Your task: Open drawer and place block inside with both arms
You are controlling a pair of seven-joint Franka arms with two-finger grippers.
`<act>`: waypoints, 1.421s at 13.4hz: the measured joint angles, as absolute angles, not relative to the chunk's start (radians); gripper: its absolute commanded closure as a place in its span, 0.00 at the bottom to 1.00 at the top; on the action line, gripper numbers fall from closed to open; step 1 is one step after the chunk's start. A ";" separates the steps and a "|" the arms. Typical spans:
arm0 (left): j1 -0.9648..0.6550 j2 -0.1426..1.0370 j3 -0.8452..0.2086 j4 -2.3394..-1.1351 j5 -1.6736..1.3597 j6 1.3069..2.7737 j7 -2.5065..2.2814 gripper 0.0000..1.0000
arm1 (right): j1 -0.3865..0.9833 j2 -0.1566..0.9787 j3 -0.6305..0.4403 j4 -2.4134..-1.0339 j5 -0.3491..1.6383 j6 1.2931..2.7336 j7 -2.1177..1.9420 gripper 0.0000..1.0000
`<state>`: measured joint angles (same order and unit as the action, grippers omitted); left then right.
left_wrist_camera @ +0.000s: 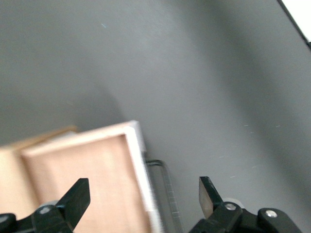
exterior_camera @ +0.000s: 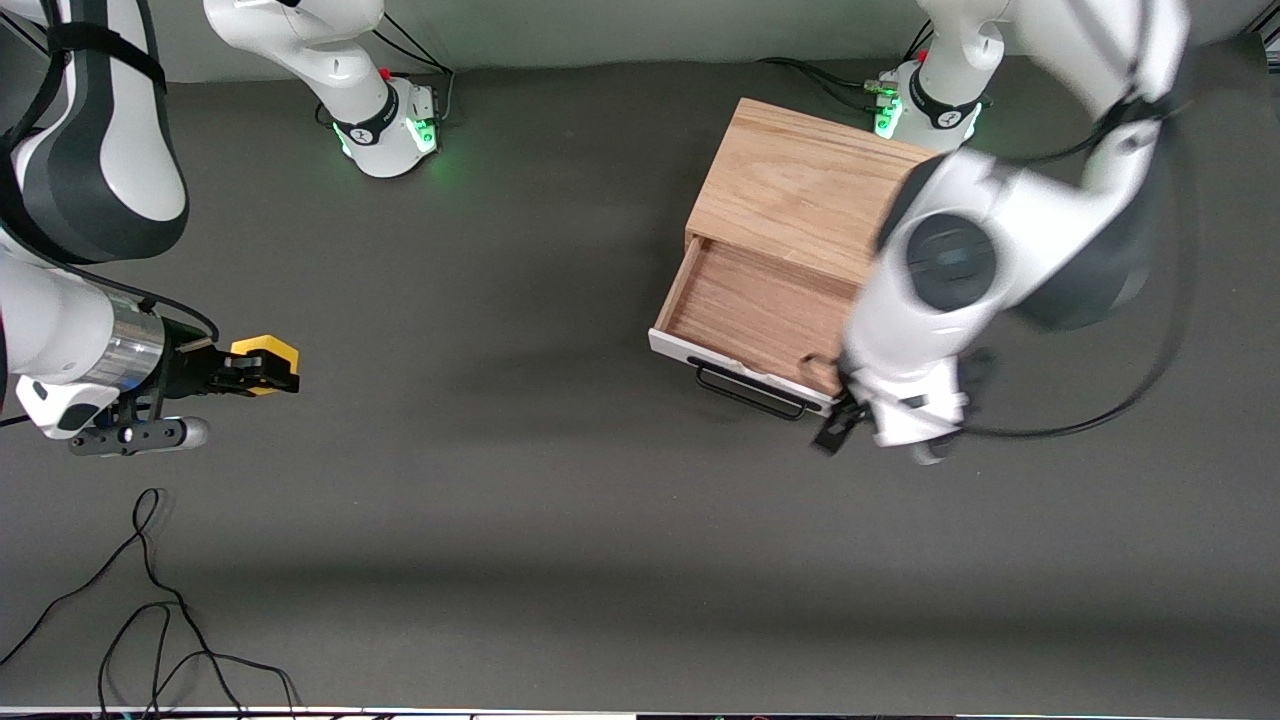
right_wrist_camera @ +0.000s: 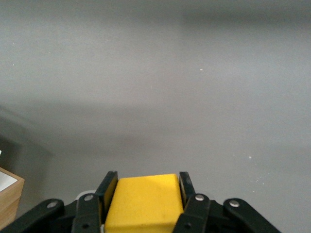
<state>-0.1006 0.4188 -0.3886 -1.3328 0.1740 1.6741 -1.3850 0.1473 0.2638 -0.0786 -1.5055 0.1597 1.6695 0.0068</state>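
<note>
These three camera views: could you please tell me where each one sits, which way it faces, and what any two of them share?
Front view: high across the table, facing both arms' bases; shows both arms, the open drawer, the block in the right gripper.
Left wrist view: on the left arm's wrist, looking down past the open left gripper at the drawer's tray and handle.
Right wrist view: on the right wrist, looking along shut jaws at the block over the bare table.
Shared: drawer in front and left wrist; block in front and right wrist.

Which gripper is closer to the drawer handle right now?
Left. The left gripper is open right beside the drawer handle; the right gripper grips the block toward the right arm's end of the table.
</note>
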 measured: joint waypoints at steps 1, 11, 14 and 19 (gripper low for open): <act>-0.056 0.379 -0.387 -1.334 0.144 1.607 -1.265 0.00 | 0.164 0.264 -0.078 -1.504 0.160 1.670 0.019 1.00; 0.280 0.080 -0.379 -1.540 0.055 1.419 -0.261 0.00 | 0.540 0.468 -0.072 -1.261 0.158 1.690 0.730 1.00; 0.291 -0.004 -0.380 -1.629 0.053 1.469 -0.132 0.00 | 0.624 0.542 -0.071 -1.211 0.158 1.758 0.905 1.00; 0.302 -0.031 -0.367 -1.657 0.053 1.497 -0.099 0.00 | 0.767 0.647 -0.067 -1.168 0.158 1.902 1.132 1.00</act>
<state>0.3019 -0.0308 -0.3672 -1.6574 0.0529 1.4968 -0.0991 0.7665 0.6475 -0.0667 -1.1683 0.1584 1.9021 1.1324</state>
